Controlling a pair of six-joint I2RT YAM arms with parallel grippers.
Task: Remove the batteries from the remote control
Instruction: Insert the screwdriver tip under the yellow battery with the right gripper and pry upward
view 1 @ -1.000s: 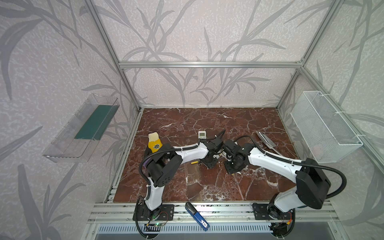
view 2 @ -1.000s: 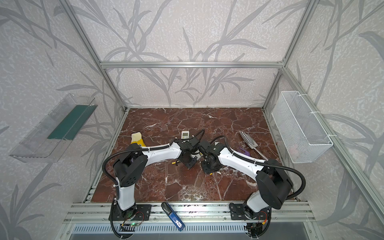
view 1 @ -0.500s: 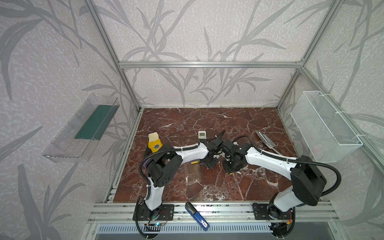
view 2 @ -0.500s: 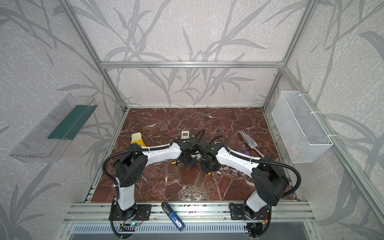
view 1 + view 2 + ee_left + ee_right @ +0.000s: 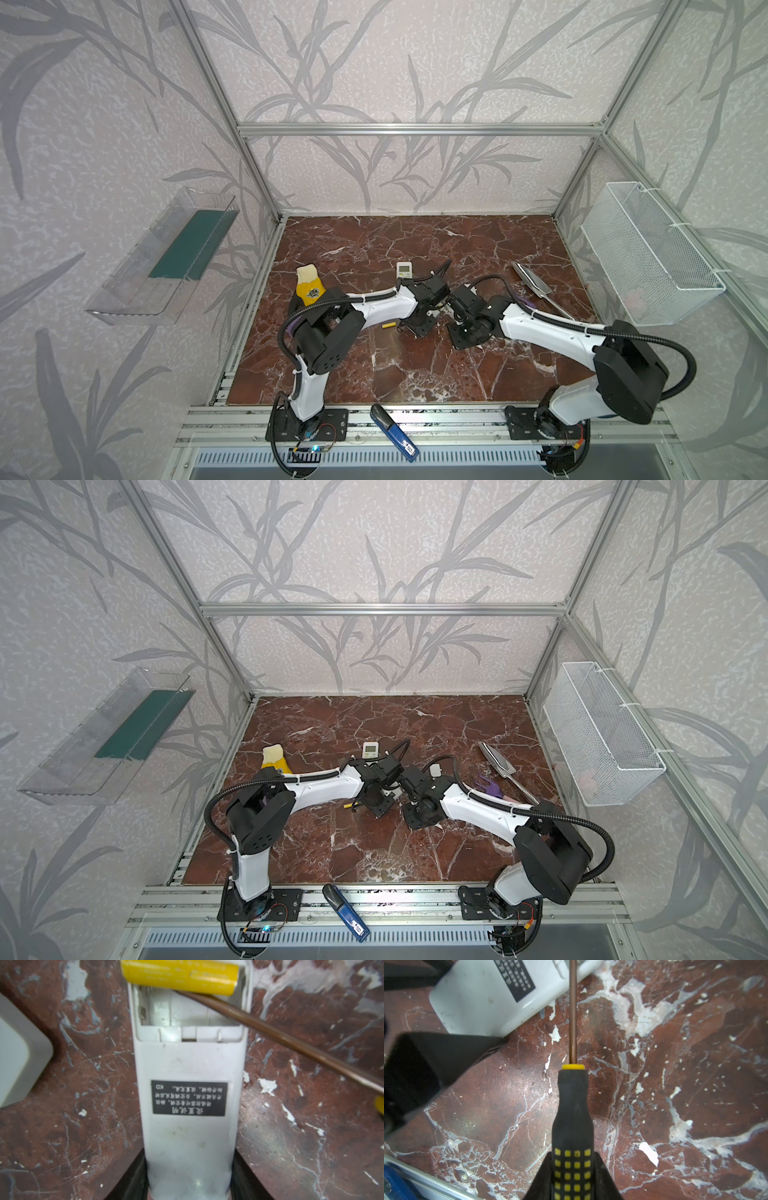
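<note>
On a red marble tabletop (image 5: pixel 72 1126), the left gripper (image 5: pixel 189 1184) holds a white remote control (image 5: pixel 187 1142) by the end nearest its black label. Its jaws stand partway apart, with the black fingers (image 5: pixel 133 1180) pressed against the remote's two long sides. The remote lies back-up with its battery compartment uncovered. One yellow battery (image 5: pixel 178 976) lies crosswise in that compartment, at the end of the remote farthest from the fingers. The right gripper (image 5: pixel 573 1176), jaws set narrow, clamps the black-and-yellow handle of a screwdriver (image 5: pixel 572 1115). The tool's bronze-coloured shaft crosses the remote's side rim and runs in beneath that battery, its tip hidden. A second yellow battery (image 5: pixel 388 326) lies loose on the marble near the remote, on the left arm's side, seen in both top views.
</note>
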